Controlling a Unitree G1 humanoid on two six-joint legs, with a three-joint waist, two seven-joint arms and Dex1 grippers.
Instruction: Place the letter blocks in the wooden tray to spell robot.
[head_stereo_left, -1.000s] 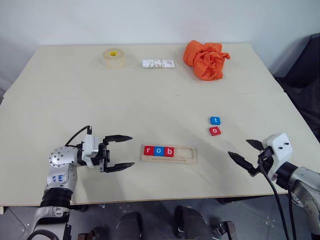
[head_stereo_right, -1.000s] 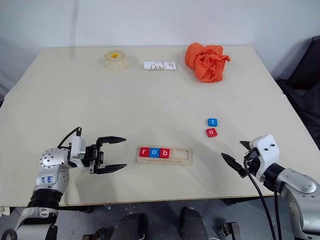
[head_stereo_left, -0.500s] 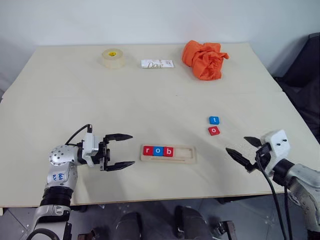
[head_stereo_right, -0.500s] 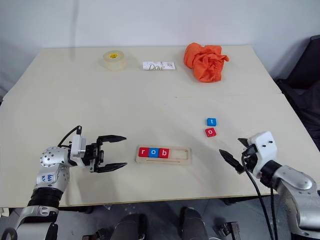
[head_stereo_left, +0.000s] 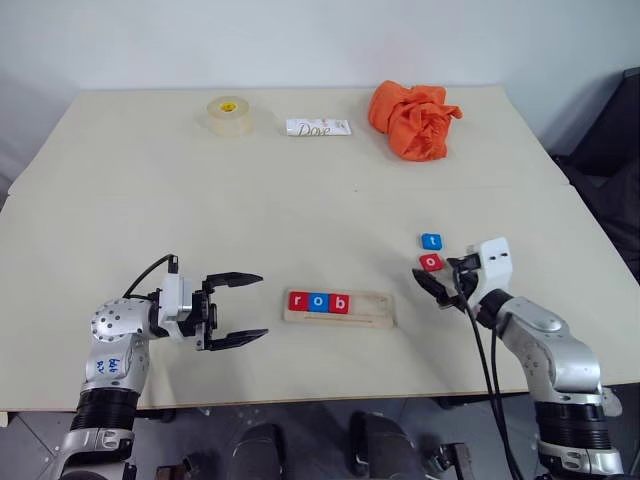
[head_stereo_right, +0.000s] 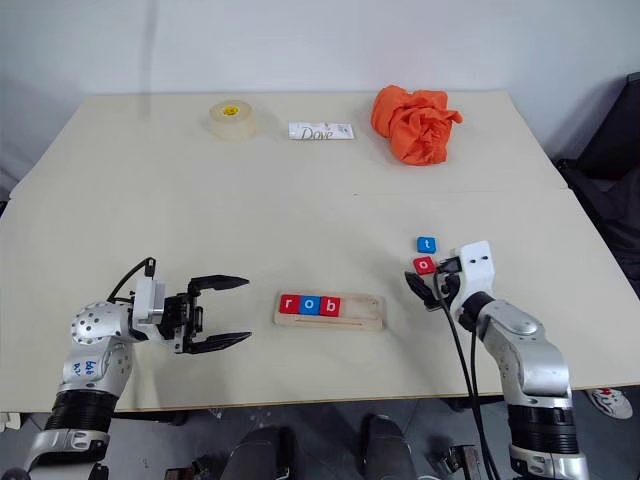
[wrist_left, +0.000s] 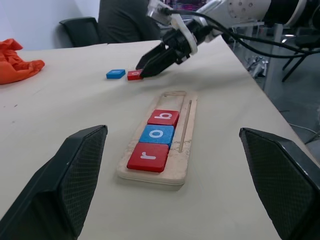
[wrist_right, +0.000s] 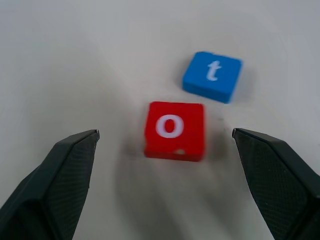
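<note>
- Where the wooden tray (head_stereo_left: 338, 307) lies flat near the front edge of the desk (head_stereo_left: 200, 200), three letter blocks sit side by side in the left part of its slot: a red r (head_stereo_left: 297, 300), a blue o (head_stereo_left: 317, 301) and a red b (head_stereo_left: 338, 302).
- To the right of the b, the remaining stretch of the slot holds no block.
- Out on the bare desk to the right of the tray lie two more blocks: a red o (head_stereo_left: 430, 262) and, just behind it, a blue t (head_stereo_left: 431, 241), close together but apart.
- At the red o, the right hand (head_stereo_left: 440, 285) points forward with its two black fingers spread wide; in the right wrist view the block (wrist_right: 174, 130) lies between the fingertips, slightly ahead of them, and I cannot tell whether either finger touches it.
- Left of the tray, the left hand (head_stereo_left: 238, 311) hangs level, pointing right toward the tray's left end, its fingers wide apart with nothing between them, and well clear of the wood.
- Along the far edge stand a tape roll (head_stereo_left: 228, 114), a white Dove packet (head_stereo_left: 317, 128) and a crumpled orange cloth (head_stereo_left: 413, 119), all well apart from the blocks.
- Between the far things and the tray, the middle of the desk is open surface.
</note>
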